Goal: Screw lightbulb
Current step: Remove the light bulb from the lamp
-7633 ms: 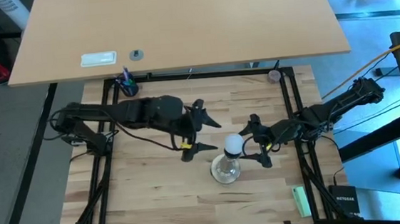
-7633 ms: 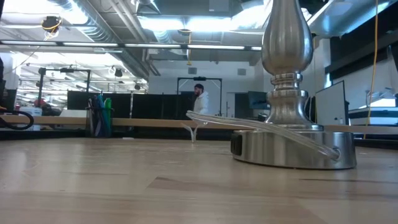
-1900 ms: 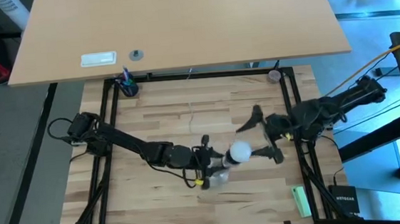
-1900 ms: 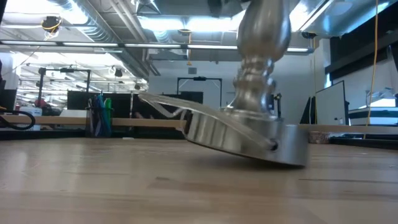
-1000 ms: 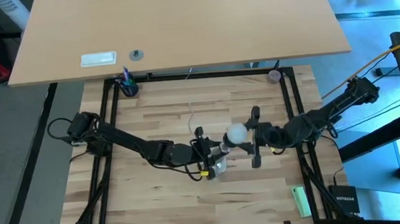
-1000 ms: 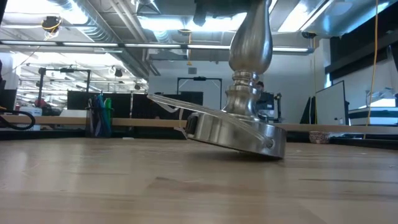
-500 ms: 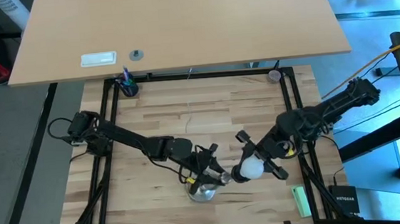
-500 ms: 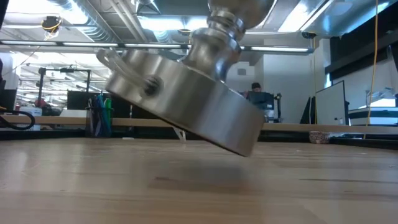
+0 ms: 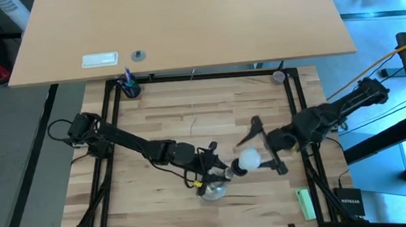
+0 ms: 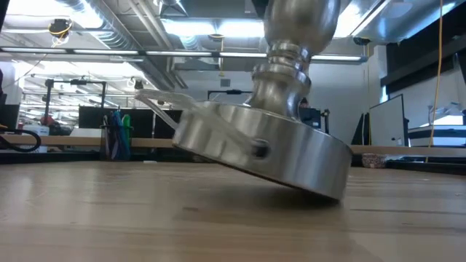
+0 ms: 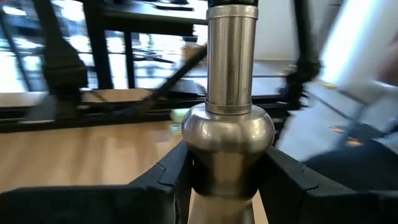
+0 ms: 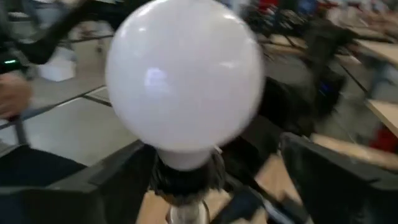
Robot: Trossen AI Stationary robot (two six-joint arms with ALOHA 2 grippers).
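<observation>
The stand [image 9: 210, 191] sits at about 6 o'clock of the bench [image 9: 160, 117] centre, near the front edge. In the low view its round base [image 10: 262, 156] is tilted, one side lifted off the wood.

The left gripper [image 9: 215, 172] reaches in from 9 o'clock; in the left wrist view its fingers [image 11: 168, 180] are pressed against both sides of the stand's bulged neck [image 11: 230, 134], pinching it.

The lightbulb [image 9: 248, 160] is seated in the dark socket [image 12: 183, 177] at the stand's top, leaning toward 3 o'clock.

The right gripper [image 9: 264, 146] lies at 3 o'clock of the lightbulb, its fingers [image 9: 251, 130] spread wide on either side and not touching the globe.
</observation>
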